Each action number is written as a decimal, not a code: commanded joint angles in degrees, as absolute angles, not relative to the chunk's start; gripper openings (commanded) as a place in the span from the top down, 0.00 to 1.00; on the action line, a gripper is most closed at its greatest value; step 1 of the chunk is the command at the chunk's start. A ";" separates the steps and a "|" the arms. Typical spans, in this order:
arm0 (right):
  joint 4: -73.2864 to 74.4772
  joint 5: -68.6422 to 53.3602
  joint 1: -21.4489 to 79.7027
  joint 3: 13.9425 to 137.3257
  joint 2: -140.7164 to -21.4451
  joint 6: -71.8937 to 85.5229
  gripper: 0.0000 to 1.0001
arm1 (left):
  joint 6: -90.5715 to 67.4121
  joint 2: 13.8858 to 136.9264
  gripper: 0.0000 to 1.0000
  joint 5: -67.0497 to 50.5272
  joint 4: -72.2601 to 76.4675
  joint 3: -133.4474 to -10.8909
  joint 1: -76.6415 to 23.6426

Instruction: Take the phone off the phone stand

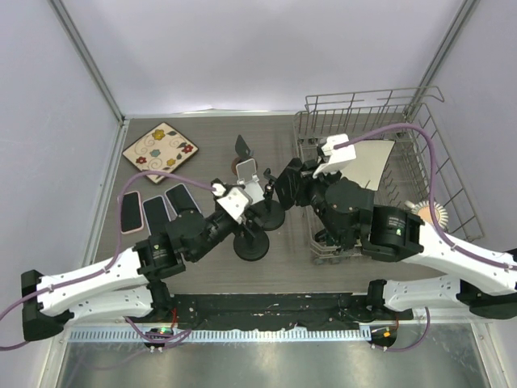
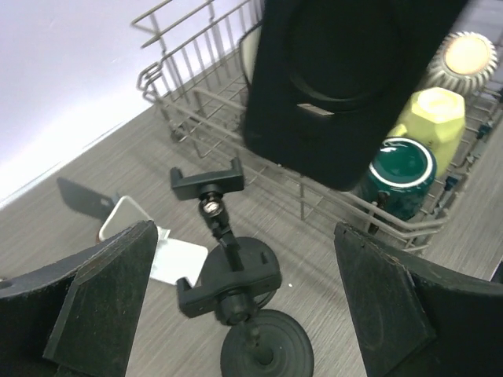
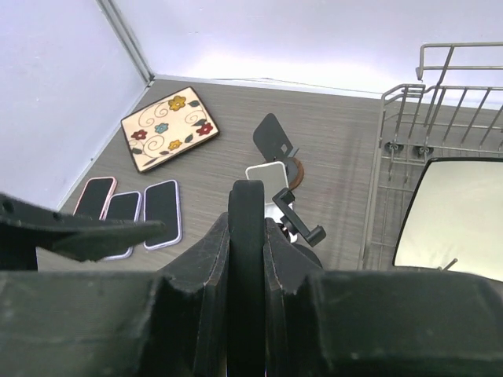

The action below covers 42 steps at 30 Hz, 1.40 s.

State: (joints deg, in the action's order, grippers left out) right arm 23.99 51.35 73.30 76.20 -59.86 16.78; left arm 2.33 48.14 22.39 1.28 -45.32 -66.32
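Note:
The phone (image 3: 246, 212), black and seen edge-on, stands clamped between my right gripper's (image 3: 246, 236) shut jaws. In the left wrist view its dark back (image 2: 346, 86) hangs above the rack's near rail. Two black phone stands on round bases stand below. The nearer one (image 2: 228, 287) and the farther one (image 2: 207, 182) both have empty clamps. My left gripper (image 2: 244, 232) is wide open above them, holding nothing. From above, the left gripper (image 1: 257, 208) and the right gripper (image 1: 284, 187) face each other over the stands (image 1: 252, 242).
Three phones (image 1: 155, 214) lie flat at the left, with a flowered square plate (image 1: 161, 152) behind them. A white slab (image 1: 246, 170) leans on a small holder. The wire dish rack (image 1: 380, 121) at right holds a white plate (image 1: 363, 162) and cups (image 2: 401, 169).

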 commanded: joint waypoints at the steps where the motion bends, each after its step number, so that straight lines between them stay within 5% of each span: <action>1: 19.78 52.74 71.55 80.85 -61.87 19.86 0.99 | 11.76 50.71 0.00 19.33 9.73 -47.64 -69.60; 14: 16.70 47.64 69.26 80.95 -62.58 24.26 0.99 | 29.00 62.05 0.01 29.26 27.67 -48.69 -73.48; 23: 14.06 47.90 69.17 78.05 -60.12 28.03 0.99 | 31.82 67.32 0.11 35.51 40.34 -48.95 -74.62; 29: 11.43 49.92 69.17 74.62 -57.66 30.40 0.99 | 33.40 68.91 0.29 38.75 44.82 -48.69 -75.50; 33: 9.85 50.01 69.17 71.99 -56.60 32.60 0.99 | 33.49 68.82 0.54 39.11 45.62 -48.08 -75.94; 42: 4.22 47.11 69.17 66.54 -54.14 37.70 0.59 | 33.75 67.94 1.00 40.69 45.62 -47.20 -76.03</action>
